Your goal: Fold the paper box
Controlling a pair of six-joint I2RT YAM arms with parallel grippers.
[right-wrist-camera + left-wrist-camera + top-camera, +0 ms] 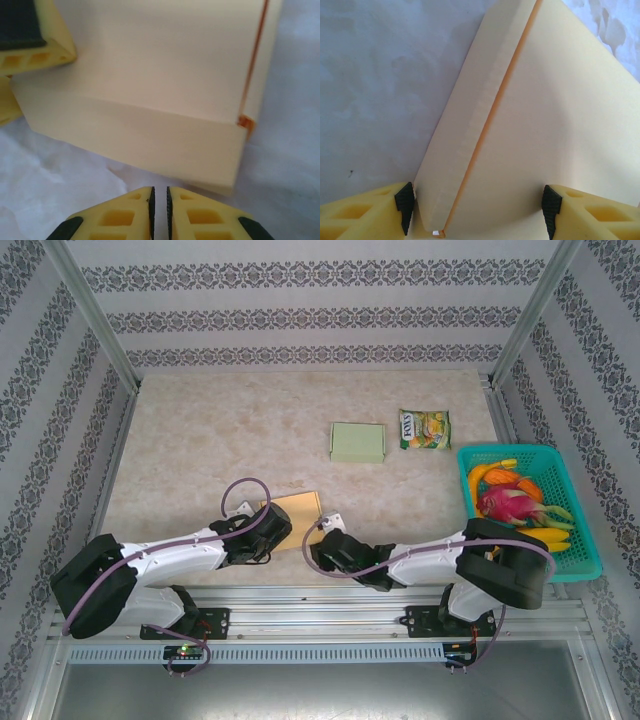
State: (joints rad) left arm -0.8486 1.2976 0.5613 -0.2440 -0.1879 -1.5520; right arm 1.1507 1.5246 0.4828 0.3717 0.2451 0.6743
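The paper box (294, 507) is a folded-up cream cardboard box lying near the front of the table, with orange crease lines. My left gripper (272, 527) sits at its near left corner, open. Its black pads (404, 206) stand wide apart, with the box (530, 125) and a folded side flap (465, 130) between them. My right gripper (323, 538) is just off the box's near right edge. Its jaws are shut, with a hairline gap and nothing in them (159, 205). In front of it, the box's front flap (145, 142) is bent along a crease. A left finger (35, 35) rests over the box.
A pale green box (357, 442) and a snack packet (425, 428) lie farther back. A teal basket (583, 558) of fruit stands at the right edge. Patterned walls and metal posts surround the table.
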